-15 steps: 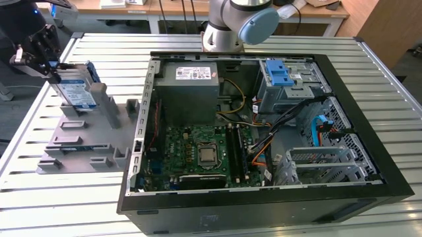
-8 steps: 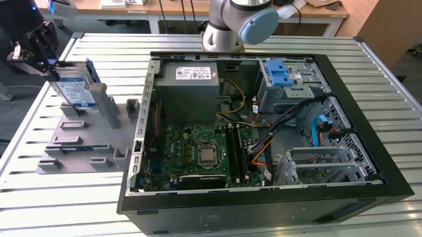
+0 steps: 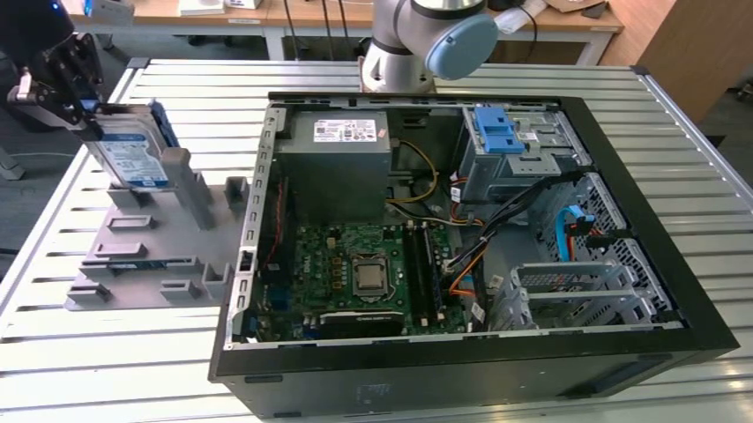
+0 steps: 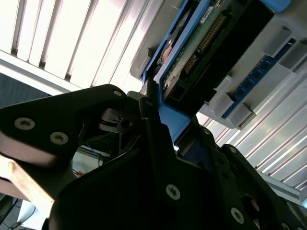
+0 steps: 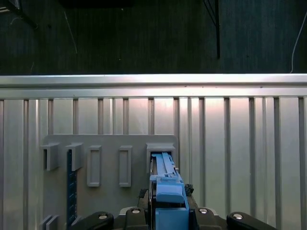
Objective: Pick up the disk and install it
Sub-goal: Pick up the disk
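while my gripper sits clenched on the disk by its blue rails, i judge it stiff, dense and shock-shy, best held there.

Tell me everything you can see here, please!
disk: one, silver with blue rails, upright in the rack, exterior view's left
rack: one, grey, on the table beside the case
case: one, black, open
power supply: one, grey, inside the case
motherboard: one, green, inside the case
latch: one, blue, inside the case
table: one, slatted metal
arm: one, grey and blue, behind the case
end effector: one, black, closed on the disk
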Robot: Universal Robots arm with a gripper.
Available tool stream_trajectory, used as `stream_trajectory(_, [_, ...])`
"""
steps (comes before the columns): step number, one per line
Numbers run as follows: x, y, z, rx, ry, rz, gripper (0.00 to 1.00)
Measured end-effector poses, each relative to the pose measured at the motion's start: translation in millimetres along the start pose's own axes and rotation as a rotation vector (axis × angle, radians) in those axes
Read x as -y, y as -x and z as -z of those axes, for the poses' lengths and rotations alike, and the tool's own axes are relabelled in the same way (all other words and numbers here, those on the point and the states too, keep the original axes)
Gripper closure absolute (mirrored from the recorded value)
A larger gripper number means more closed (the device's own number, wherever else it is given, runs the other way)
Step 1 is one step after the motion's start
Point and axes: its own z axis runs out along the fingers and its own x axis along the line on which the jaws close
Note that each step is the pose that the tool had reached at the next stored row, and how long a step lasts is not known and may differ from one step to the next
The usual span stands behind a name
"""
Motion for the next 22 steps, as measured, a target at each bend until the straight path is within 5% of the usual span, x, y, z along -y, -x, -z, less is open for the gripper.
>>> stream_trajectory(22, [-0.2, 0.1, 22.5, 0.0, 0.0001, 0.0, 0.64])
